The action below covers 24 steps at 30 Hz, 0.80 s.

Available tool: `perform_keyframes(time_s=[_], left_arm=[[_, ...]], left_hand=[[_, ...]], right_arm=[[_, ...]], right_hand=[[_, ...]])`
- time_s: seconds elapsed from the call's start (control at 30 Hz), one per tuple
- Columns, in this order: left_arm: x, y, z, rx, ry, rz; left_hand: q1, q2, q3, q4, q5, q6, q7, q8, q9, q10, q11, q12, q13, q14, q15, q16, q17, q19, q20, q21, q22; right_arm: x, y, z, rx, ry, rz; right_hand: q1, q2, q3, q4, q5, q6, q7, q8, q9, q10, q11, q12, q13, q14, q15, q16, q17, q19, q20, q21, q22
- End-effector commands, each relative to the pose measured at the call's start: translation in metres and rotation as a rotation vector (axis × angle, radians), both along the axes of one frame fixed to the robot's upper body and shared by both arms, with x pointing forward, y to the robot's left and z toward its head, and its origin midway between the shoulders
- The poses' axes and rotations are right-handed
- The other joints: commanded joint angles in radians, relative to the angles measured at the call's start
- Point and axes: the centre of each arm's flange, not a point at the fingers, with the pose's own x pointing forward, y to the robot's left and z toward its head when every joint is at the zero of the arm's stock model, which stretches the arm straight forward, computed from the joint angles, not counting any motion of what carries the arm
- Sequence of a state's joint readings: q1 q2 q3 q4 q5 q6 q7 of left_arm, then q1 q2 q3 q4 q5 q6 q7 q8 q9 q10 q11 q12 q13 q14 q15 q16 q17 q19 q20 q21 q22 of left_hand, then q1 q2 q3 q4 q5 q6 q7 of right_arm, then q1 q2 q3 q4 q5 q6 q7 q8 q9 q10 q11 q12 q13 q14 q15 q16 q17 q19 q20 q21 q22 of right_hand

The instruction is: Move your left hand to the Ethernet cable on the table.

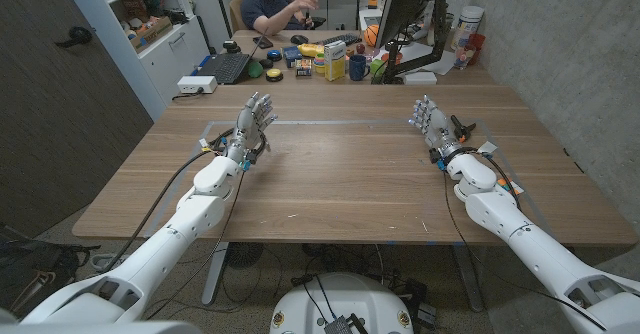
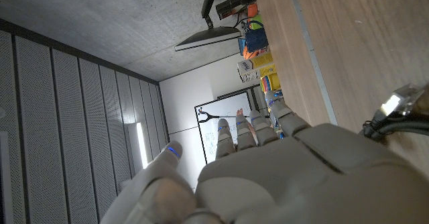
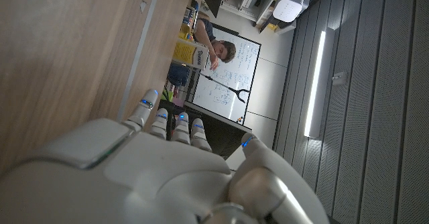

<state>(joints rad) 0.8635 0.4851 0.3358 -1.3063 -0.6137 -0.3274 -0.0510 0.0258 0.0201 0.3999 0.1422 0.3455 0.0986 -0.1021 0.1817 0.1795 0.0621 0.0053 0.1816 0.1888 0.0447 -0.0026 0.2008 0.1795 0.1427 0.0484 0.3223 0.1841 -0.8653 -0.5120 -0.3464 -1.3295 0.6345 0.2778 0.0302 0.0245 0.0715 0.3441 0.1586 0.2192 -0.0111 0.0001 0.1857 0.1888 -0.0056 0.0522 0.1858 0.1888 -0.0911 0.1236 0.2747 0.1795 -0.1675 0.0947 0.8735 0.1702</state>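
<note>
A black Ethernet cable (image 2: 392,117) with a clear plug (image 2: 397,103) lies on the wooden table (image 1: 340,174) right beside my left hand (image 2: 268,177). In the head view the Ethernet cable (image 1: 258,150) shows as a small dark loop next to the wrist of my left hand (image 1: 254,120). That hand holds nothing, and its fingers (image 2: 244,131) reach straight out toward the far edge. My right hand (image 1: 430,122) stands over the right side of the table, fingers extended, also holding nothing. In its own wrist view my right hand (image 3: 167,177) hangs well above the wood.
A second desk behind the table carries a laptop (image 1: 225,67), a monitor (image 1: 405,14), a yellow box (image 1: 335,64) and several small items. A person (image 1: 275,4) sits beyond it. A white box (image 1: 197,84) sits at the far left corner. A concrete wall runs along the right.
</note>
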Motion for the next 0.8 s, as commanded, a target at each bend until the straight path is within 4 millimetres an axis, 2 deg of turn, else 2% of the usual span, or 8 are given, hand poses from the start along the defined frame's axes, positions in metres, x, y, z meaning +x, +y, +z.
perform_keyframes(time_s=[0.03, 0.13, 0.17, 0.23, 0.43, 0.57, 0.8], left_arm=[[-0.007, -0.001, 0.0, -0.015, -0.051, 0.022], [-0.011, 0.0, 0.001, -0.028, -0.07, 0.081], [-0.014, 0.0, 0.001, -0.023, -0.075, 0.113], [-0.017, 0.001, 0.003, -0.023, -0.081, 0.158], [-0.023, 0.003, 0.007, -0.054, -0.121, 0.225], [-0.028, 0.005, 0.009, -0.077, -0.152, 0.286], [-0.038, 0.007, 0.011, -0.15, -0.206, 0.414]], left_hand=[[-0.002, 0.013, 0.006, 0.0, 0.005, -0.003, -0.005, 0.004, 0.005, 0.01, 0.001, 0.006, 0.002, 0.01, 0.003, 0.005, 0.003, 0.009, 0.0, 0.004, 0.004], [-0.002, 0.016, 0.004, 0.0, 0.007, -0.02, -0.009, -0.001, 0.006, -0.001, 0.0, 0.003, 0.002, -0.001, 0.016, 0.001, 0.003, -0.001, 0.007, -0.003, 0.005], [0.0, 0.017, 0.002, 0.0, 0.009, -0.024, -0.024, 0.001, 0.006, -0.001, -0.002, 0.005, 0.003, -0.003, 0.033, 0.001, 0.004, -0.008, 0.016, -0.008, 0.005], [0.002, 0.018, 0.0, -0.002, 0.012, -0.021, -0.057, 0.005, 0.006, 0.019, -0.007, 0.014, 0.005, -0.003, 0.036, 0.003, 0.006, -0.015, 0.035, -0.013, 0.006], [0.01, 0.019, -0.001, -0.008, 0.016, -0.029, -0.097, 0.005, 0.007, 0.007, -0.017, 0.01, 0.008, -0.018, 0.04, -0.001, 0.007, -0.029, 0.049, -0.024, 0.007], [0.016, 0.017, -0.001, -0.014, 0.018, -0.04, -0.111, 0.003, 0.007, 0.0, -0.024, 0.008, 0.009, -0.026, 0.043, -0.003, 0.007, -0.039, 0.054, -0.03, 0.007], [0.025, 0.015, 0.0, -0.023, 0.02, -0.057, -0.117, 0.0, 0.007, -0.011, -0.031, 0.006, 0.01, -0.039, 0.044, -0.006, 0.008, -0.054, 0.066, -0.039, 0.007]], right_arm=[[-0.003, 0.0, -0.002, -0.003, 0.003, 0.003], [-0.002, -0.001, -0.002, -0.003, 0.002, 0.003], [-0.002, -0.001, -0.002, -0.008, 0.0, 0.003], [-0.002, -0.002, -0.002, -0.007, 0.001, 0.002], [-0.001, -0.002, -0.003, -0.007, 0.003, 0.006], [0.001, -0.002, -0.003, -0.001, 0.004, 0.008], [0.002, -0.002, -0.002, -0.002, 0.0, 0.009]], right_hand=[[0.001, 0.009, 0.005, 0.0, 0.006, -0.005, -0.001, 0.008, 0.003, -0.001, 0.006, 0.007, 0.004, 0.0, 0.008, 0.004, 0.005, -0.007, 0.002, 0.007, 0.004], [0.001, 0.009, 0.004, 0.0, 0.006, -0.006, 0.0, 0.007, 0.003, -0.001, 0.008, 0.007, 0.004, 0.001, 0.008, 0.003, 0.005, -0.006, 0.003, 0.006, 0.004], [0.001, 0.009, 0.004, 0.0, 0.006, -0.006, 0.0, 0.007, 0.003, -0.001, 0.008, 0.007, 0.004, 0.001, 0.008, 0.003, 0.005, -0.006, 0.002, 0.005, 0.004], [0.001, 0.009, 0.004, 0.0, 0.006, -0.006, 0.0, 0.007, 0.003, -0.002, 0.006, 0.007, 0.004, 0.0, 0.008, 0.003, 0.005, -0.006, 0.003, 0.005, 0.004], [0.001, 0.009, 0.002, 0.0, 0.006, -0.006, 0.0, 0.007, 0.003, -0.002, 0.007, 0.007, 0.004, 0.001, 0.008, 0.002, 0.005, -0.006, 0.002, 0.002, 0.004], [0.001, 0.009, 0.001, 0.0, 0.006, -0.007, 0.0, 0.007, 0.003, -0.002, 0.005, 0.007, 0.004, 0.001, 0.008, 0.001, 0.005, -0.005, 0.002, 0.0, 0.004], [0.001, 0.008, -0.001, 0.0, 0.007, -0.007, -0.001, 0.007, 0.003, -0.002, 0.007, 0.007, 0.004, 0.001, 0.009, 0.0, 0.005, -0.005, 0.002, -0.003, 0.004]])
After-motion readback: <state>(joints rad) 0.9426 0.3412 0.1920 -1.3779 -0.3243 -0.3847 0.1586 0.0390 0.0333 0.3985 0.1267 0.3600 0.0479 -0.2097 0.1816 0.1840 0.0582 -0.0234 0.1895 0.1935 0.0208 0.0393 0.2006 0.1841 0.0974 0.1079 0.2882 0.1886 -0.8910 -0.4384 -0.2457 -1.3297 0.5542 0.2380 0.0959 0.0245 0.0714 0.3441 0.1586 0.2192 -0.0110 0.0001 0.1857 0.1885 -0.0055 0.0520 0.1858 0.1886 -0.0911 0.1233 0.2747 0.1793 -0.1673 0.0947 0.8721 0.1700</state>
